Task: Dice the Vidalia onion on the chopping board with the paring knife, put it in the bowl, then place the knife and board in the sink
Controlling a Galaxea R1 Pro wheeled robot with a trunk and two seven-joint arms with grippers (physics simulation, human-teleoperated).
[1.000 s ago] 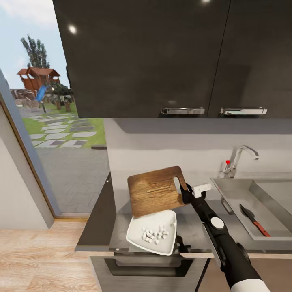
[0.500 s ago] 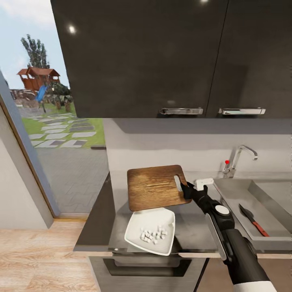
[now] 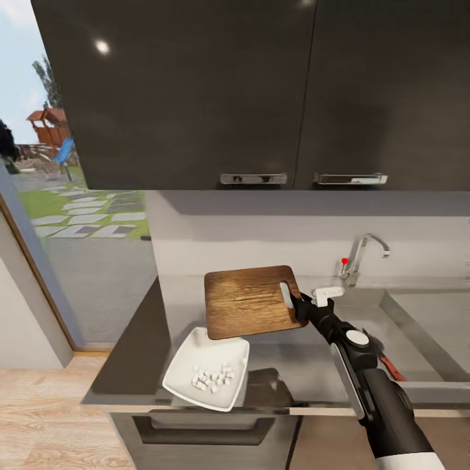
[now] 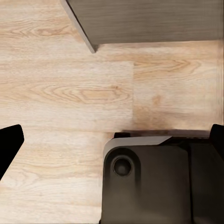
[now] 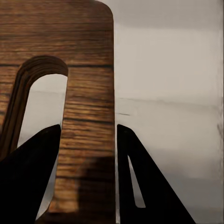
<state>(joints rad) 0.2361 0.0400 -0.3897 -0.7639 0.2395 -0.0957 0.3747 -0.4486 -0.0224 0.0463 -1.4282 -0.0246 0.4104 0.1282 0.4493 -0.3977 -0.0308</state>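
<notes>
1. Gripping the dark brown rectangular wooden chopping board point(image 3: 251, 301) by its slotted end, the right tool point(image 3: 299, 307) has both fingers closed flat against the strip of wood between the slot and the board's edge, seen close up in the right wrist view point(image 5: 88, 140).
2. The board hangs lifted off the grey stone-look table point(image 3: 130, 352), stretching away from the tool toward the window side.
3. The shallow white squarish bowl point(image 3: 207, 368) of diced onion point(image 3: 213, 379) sits below and beyond the board's far end.
4. The matte grey sink point(image 3: 424, 320) lies on the tool's other side, a red-handled knife point(image 3: 390, 369) peeking out beside the forearm.
5. The left tool point(image 4: 112, 140) points at the pale wood floor point(image 4: 70, 93); I cannot tell how wide it stands.
6. The board looks stiff, fairly heavy, likely to swing from an end grip.
7. No readable writing appears.
</notes>
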